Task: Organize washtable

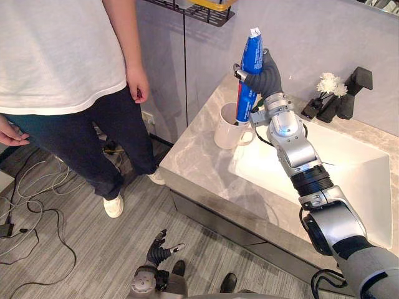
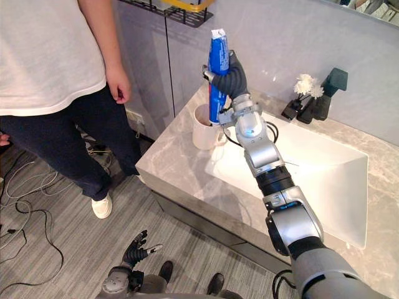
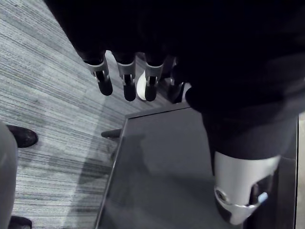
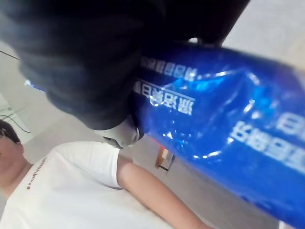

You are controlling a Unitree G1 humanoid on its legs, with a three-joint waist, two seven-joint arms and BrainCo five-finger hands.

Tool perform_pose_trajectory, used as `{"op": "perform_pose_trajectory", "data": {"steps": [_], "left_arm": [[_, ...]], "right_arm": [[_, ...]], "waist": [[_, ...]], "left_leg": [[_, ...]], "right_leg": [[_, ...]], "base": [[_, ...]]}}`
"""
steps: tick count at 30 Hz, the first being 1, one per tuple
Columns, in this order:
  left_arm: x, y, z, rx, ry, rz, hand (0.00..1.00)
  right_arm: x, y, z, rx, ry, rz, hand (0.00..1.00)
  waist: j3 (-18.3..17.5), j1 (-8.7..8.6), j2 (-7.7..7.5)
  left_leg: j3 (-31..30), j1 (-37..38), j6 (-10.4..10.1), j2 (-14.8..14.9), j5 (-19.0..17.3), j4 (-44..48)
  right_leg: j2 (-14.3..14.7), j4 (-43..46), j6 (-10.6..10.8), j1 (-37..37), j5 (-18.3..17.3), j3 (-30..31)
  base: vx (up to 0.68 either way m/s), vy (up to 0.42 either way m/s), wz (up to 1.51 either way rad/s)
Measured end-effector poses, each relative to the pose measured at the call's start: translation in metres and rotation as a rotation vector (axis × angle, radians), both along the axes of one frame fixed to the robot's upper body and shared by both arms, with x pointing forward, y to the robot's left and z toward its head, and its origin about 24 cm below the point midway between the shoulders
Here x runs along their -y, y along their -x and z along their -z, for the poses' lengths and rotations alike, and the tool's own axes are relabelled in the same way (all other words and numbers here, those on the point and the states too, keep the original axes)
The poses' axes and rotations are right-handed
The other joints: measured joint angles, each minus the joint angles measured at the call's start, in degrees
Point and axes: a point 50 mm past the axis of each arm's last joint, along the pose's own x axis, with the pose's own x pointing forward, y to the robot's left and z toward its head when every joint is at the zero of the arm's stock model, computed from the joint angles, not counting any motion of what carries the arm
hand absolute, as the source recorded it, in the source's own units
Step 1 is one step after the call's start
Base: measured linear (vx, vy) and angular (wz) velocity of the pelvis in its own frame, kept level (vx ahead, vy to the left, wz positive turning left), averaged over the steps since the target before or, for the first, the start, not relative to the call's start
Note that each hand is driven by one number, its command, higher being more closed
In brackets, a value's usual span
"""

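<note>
Left eye view: the right hand (image 1: 265, 75) curls tightly round an upright blue toothpaste tube (image 1: 251, 53). Its lower end sits inside the white mug (image 1: 227, 134) just below the hand. The left hand (image 1: 159, 252) hangs low, fingers relaxed.

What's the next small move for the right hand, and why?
Probably lower a little, then let go. The right hand is curled round the blue toothpaste tube, held nearly upright with its lower end already in the white mug on the counter, so it looks ready to release.
</note>
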Motion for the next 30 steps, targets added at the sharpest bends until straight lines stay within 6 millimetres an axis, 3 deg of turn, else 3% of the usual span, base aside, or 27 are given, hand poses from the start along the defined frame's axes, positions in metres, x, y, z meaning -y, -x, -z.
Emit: {"op": "perform_pose_trajectory", "data": {"steps": [21,29,30], "left_arm": [[0.000,0.000,0.000,-0.002,0.010,-0.012,0.00],[-0.001,0.000,0.000,-0.004,0.010,-0.013,0.00],[-0.001,0.000,0.000,-0.004,0.010,-0.013,0.00]], "right_arm": [[-0.008,0.001,0.013,-0.038,-0.002,-0.024,1.00],[-0.011,0.003,0.031,-0.084,0.021,-0.035,1.00],[-0.011,0.003,0.031,-0.085,0.020,-0.036,0.00]], "waist": [[0.01,0.02,0.02],[0.01,0.00,0.02],[0.01,0.01,0.02]], "left_leg": [[0.22,-0.21,0.02,-0.29,-0.01,0.09],[0.24,-0.13,0.03,-0.32,-0.01,0.36],[0.25,-0.12,0.03,-0.32,-0.01,0.37]], "right_leg": [[-0.40,0.44,0.19,-0.50,-0.12,0.25],[-0.50,0.91,0.22,-0.50,-0.16,0.29],[-0.50,0.92,0.22,-0.50,-0.16,0.29]], "base": [[0.00,0.004,0.00],[0.00,0.000,0.00],[0.00,0.000,0.00]]}}
